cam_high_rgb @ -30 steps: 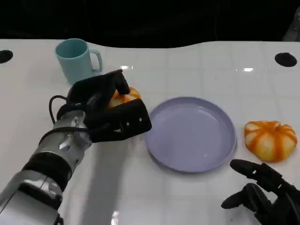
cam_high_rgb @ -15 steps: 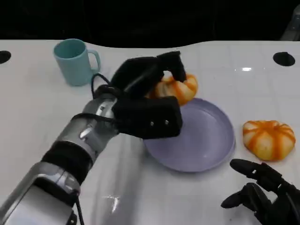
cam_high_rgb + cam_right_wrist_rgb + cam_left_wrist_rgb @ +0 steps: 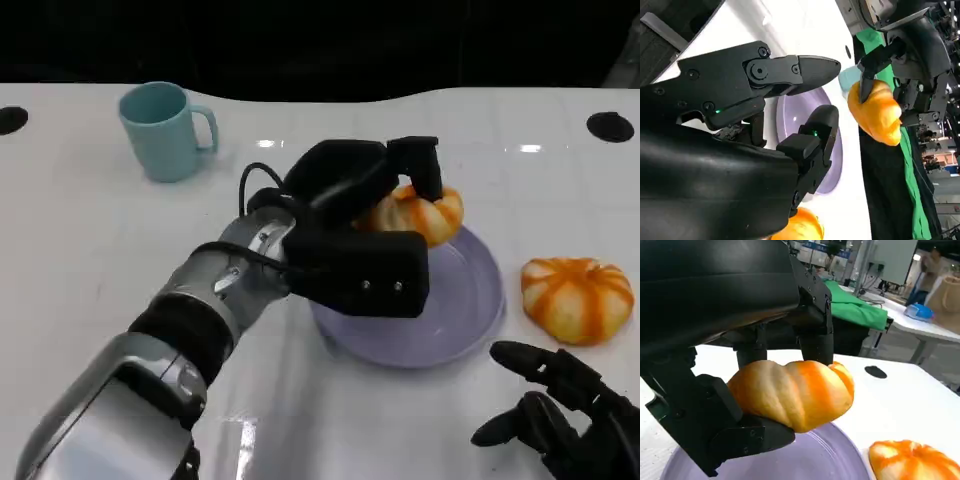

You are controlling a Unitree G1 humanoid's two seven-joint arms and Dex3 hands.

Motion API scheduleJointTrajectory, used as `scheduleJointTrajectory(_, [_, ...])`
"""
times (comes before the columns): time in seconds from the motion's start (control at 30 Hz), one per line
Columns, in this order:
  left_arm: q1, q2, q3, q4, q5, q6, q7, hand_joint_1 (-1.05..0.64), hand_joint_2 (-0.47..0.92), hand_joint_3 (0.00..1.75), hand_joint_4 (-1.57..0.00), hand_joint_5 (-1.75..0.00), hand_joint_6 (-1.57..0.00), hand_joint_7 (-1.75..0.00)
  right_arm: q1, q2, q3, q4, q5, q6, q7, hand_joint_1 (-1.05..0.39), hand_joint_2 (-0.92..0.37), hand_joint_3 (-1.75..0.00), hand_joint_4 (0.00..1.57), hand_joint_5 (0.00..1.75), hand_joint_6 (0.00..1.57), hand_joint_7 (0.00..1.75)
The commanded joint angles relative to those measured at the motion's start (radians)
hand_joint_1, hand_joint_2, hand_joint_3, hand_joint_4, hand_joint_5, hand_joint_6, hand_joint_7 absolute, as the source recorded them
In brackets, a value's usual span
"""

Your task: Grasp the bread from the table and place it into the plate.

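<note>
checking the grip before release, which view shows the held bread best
The left wrist view: the bread is close up, pinched by the left hand above the plate. The head view shows the bread partly hidden behind the fingers. The right wrist view shows it small, sideways.

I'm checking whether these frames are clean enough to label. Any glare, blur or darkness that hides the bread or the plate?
Head view: small ceiling-light glints on the white table, none on the held bread or purple plate; the background is black. Left wrist view: bread sharp, the left hand dark and near, the far room soft. Right wrist view: right hand looms close and dark, the bread is clear.
</note>
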Motion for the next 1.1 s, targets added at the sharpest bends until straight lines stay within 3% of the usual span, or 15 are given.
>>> scheduleJointTrajectory(0.03, [-0.037,0.001,-0.030,0.038,0.028,0.018,-0.021,-0.17,0.55,1.12,-0.91,-1.75,-0.71,-1.75,0.009,-0.005,0.001,-0.021,-0.002,0.009,-0.011,-0.76,-0.92,-0.31,0.71,1.19,0.80,0.61])
scheduleJointTrajectory(0.17, [-0.048,0.005,-0.021,0.069,0.010,0.003,-0.062,-0.16,0.58,1.12,-0.88,-1.75,-0.68,-1.74,0.003,-0.005,0.002,-0.008,-0.007,-0.004,-0.006,-0.75,-0.92,-0.31,0.70,1.19,0.79,0.61])
scheduleJointTrajectory(0.2, [-0.052,0.005,-0.019,0.074,0.006,0.007,-0.078,-0.19,0.63,0.85,-0.81,-1.75,-0.77,-1.21,0.002,-0.005,0.002,-0.007,-0.007,-0.005,-0.006,-0.75,-0.92,-0.31,0.70,1.19,0.79,0.61])
scheduleJointTrajectory(0.23, [-0.054,0.005,-0.017,0.077,0.003,0.010,-0.089,-0.20,0.68,0.70,-0.78,-1.75,-0.85,-0.93,0.002,-0.005,0.002,-0.006,-0.007,-0.005,-0.005,-0.75,-0.92,-0.31,0.70,1.19,0.79,0.61])
scheduleJointTrajectory(0.27, [-0.059,0.008,-0.014,0.080,-0.005,0.009,-0.125,-0.21,0.71,0.62,-0.77,-1.75,-0.89,-0.79,0.002,-0.004,0.003,-0.009,-0.007,-0.002,-0.008,-0.75,-0.92,-0.31,0.70,1.19,0.79,0.61])
scheduleJointTrajectory(0.3, [-0.062,0.010,-0.013,0.081,-0.011,0.008,-0.150,-0.28,0.81,0.37,-0.74,-1.20,-0.84,-0.45,0.003,-0.004,0.004,-0.011,-0.008,0.001,-0.010,-0.76,-0.92,-0.31,0.70,1.19,0.80,0.62])
scheduleJointTrajectory(0.4, [-0.055,0.015,-0.008,0.083,-0.018,0.003,-0.172,-0.38,0.91,0.11,-0.78,-0.46,-0.81,-0.07,0.005,-0.002,0.005,-0.014,-0.007,0.000,-0.009,-0.75,-0.92,-0.31,0.70,1.19,0.80,0.62])
scheduleJointTrajectory(0.5, [-0.056,0.016,-0.007,0.084,-0.021,0.020,-0.211,-0.48,0.92,0.09,-0.68,-0.25,-0.69,-0.01,0.004,-0.002,0.004,-0.008,-0.007,-0.008,-0.005,-0.75,-0.92,-0.31,0.70,1.19,0.80,0.61])
scheduleJointTrajectory(0.63, [-0.063,0.025,-0.002,0.086,-0.029,0.024,-0.282,-0.52,0.92,0.10,-0.63,-0.20,-0.63,0.00,0.004,-0.002,0.004,-0.009,-0.006,-0.006,-0.005,-0.75,-0.92,-0.31,0.70,1.19,0.80,0.62])
scheduleJointTrajectory(0.7, [-0.071,0.036,0.001,0.092,-0.040,0.023,-0.351,-0.80,0.92,0.46,-0.38,-0.08,-0.38,-0.01,0.005,-0.003,0.003,-0.011,-0.003,-0.001,-0.003,-0.76,-0.92,-0.31,0.70,1.19,0.80,0.62])
scheduleJointTrajectory(0.77, [-0.077,0.048,0.006,0.093,-0.052,0.022,-0.399,-0.89,0.92,0.60,-0.31,-0.05,-0.33,-0.01,0.004,-0.004,0.004,-0.010,-0.011,-0.004,-0.008,-0.76,-0.92,-0.30,0.70,1.19,0.80,0.62])
scheduleJointTrajectory(1.1, [-0.032,0.108,0.093,0.005,-0.162,0.000,-0.518,-0.92,0.92,0.69,-0.34,-0.06,-0.38,-0.03,0.005,-0.003,0.001,-0.015,-0.009,-0.001,-0.003,-0.76,-0.92,-0.30,0.70,1.18,0.80,0.61])
